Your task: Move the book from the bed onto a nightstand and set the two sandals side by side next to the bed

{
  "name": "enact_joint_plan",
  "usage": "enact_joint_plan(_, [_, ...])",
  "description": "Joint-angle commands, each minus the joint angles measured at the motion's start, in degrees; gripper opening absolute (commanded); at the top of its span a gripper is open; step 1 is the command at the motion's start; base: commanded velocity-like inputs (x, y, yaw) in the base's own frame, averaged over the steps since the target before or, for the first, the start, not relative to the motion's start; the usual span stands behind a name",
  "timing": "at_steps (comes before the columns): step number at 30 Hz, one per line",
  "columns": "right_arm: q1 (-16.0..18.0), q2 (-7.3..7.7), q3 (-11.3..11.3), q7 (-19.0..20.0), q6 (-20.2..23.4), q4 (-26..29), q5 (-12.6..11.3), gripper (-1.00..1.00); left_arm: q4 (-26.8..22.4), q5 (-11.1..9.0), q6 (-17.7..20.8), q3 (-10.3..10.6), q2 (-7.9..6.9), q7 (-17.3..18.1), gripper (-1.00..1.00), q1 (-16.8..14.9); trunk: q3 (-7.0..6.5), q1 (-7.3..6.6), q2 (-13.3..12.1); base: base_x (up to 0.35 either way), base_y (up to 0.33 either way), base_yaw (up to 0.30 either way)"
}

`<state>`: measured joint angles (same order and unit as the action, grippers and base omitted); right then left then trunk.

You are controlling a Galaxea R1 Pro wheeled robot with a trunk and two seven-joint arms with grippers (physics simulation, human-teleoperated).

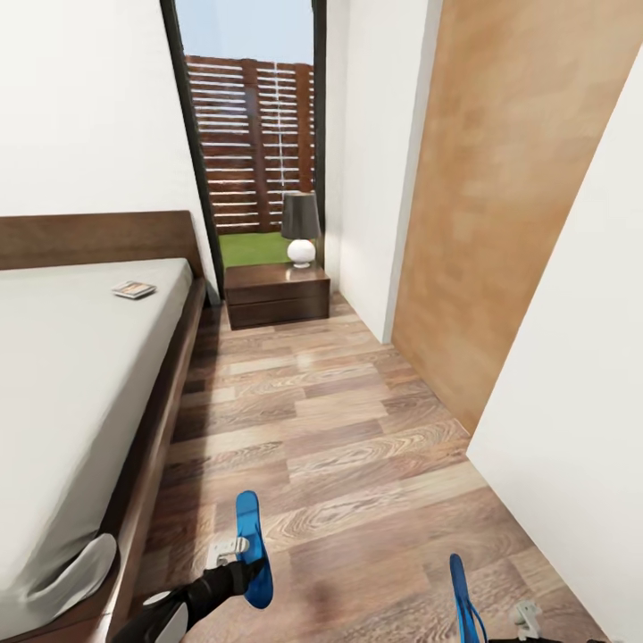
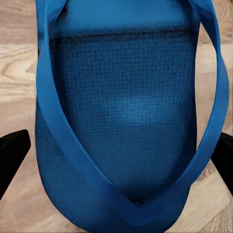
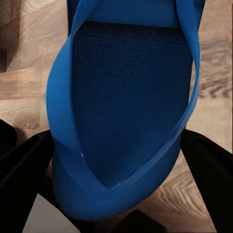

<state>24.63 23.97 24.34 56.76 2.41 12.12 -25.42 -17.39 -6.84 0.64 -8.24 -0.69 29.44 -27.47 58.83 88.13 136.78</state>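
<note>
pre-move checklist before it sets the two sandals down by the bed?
1. Left gripper clamped on bright blue flat sandal: ok.
2. Right gripper clamped on second blue sandal: ok.
3. Brown wood-plank floor beside dark-framed bed free for both: ok.
4. Sandals side by side on floor: not ok, both held on edge.
5. Small paperback book on dark two-drawer nightstand: not ok, on the mattress.

Book (image 1: 134, 289) lies on bed (image 1: 62, 375) (near headboard); lamp (image 1: 301, 229) tops nightstand (image 1: 277, 295).

A home bedroom: low bed (image 1: 80, 375), nightstand (image 1: 277, 295) with lamp (image 1: 301, 228), plank floor (image 1: 339, 438).
</note>
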Motion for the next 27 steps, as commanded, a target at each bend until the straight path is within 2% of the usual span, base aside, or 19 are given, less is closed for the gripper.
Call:
enact_joint_plan(1, [0.04, 0.03, 0.35, 0.20, 0.32, 0.02, -0.60, -1.00, 0.17, -0.36, -0.23, -0.12, -0.01, 0.28, -1.00, -0.04, 0.05, 0.02, 0.02, 0.266, -0.144, 0.000])
enact_joint_plan(5, [0.04, 0.04, 0.35, 0.20, 0.33, 0.03, -0.60, -1.00, 1.33, -0.42, -2.66, -0.15, -0.01, 0.27, -1.00, -0.07, 0.05, 0.02, 0.02, 0.268, -0.146, 0.000])
enact_joint_plan(8, [0.05, 0.05, 0.35, 0.20, 0.33, 0.04, -0.60, -1.00, 1.57, -0.44, -3.13, -0.17, -0.01, 0.27, -1.00, -0.05, 0.05, 0.02, 0.02, 0.277, -0.144, 0.000])
enact_joint_plan(27, [0.04, 0.10, 0.35, 0.20, 0.33, 0.10, -0.60, -1.00, 1.74, -0.63, -3.31, -0.19, -0.10, 0.27, -1.00, -0.04, 0.05, 0.02, 0.02, 0.322, -0.016, 0.005])
